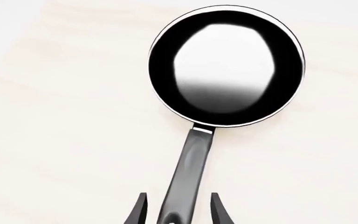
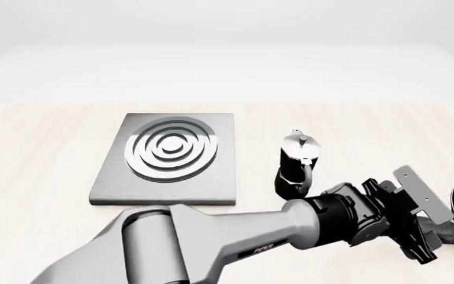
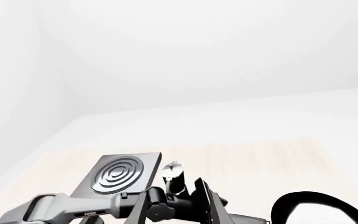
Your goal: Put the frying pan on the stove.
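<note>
Zero progress on placement so far: frying pan (image 1: 226,65) sits on the table (image 1: 54,121) at far right of front view, well apart from stove (image 2: 168,158). My left gripper (image 1: 177,212) is spread open, fingers either side of the handle (image 1: 188,175), not clamped yet afaict. Right gripper spread open too. Moka pot (image 2: 297,163) stands btwn pan and stove. Left to do: grip, lift, carry over, set down.
</note>
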Action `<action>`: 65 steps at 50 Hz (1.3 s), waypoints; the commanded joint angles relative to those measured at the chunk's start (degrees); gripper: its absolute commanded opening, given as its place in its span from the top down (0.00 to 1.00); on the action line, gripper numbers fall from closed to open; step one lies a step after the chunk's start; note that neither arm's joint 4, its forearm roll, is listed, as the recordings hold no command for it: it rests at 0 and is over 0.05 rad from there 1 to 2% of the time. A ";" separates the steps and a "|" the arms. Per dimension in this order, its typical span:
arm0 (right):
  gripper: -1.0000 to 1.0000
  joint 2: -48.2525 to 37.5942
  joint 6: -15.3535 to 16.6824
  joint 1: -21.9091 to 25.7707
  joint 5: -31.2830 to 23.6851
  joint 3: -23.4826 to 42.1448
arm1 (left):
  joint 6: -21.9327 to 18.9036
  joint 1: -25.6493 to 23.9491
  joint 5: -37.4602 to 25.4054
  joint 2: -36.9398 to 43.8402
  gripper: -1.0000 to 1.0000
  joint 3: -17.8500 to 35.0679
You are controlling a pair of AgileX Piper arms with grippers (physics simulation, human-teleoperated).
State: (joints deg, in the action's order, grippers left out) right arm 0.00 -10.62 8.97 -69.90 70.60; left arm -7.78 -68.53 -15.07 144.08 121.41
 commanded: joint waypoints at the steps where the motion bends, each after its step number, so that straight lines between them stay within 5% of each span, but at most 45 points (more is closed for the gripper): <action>1: 0.00 0.00 -0.21 0.05 0.00 -0.05 | 0.35 0.37 0.15 2.20 0.00 1.29; 26: 0.00 0.00 -1.06 -0.16 0.00 -0.46 | 0.92 0.70 -0.73 7.05 0.00 5.79; 27: 0.00 0.00 -1.03 -0.15 0.00 -0.47 | 0.86 0.73 -0.72 7.11 1.00 5.80; 34: 0.00 0.00 -0.88 -0.14 0.00 -0.43 | -0.40 1.40 -1.62 7.20 1.00 6.74; 53: 0.00 0.00 0.25 -0.26 0.00 0.00 | -3.79 -1.11 1.96 -10.70 1.00 -9.80; 65: 0.00 0.00 1.09 -0.14 0.00 0.22 | -4.62 -0.46 1.20 -17.81 1.00 -12.51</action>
State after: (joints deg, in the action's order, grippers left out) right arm 0.00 -10.17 8.75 -69.90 70.63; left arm -10.59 -69.22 -14.28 133.77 110.94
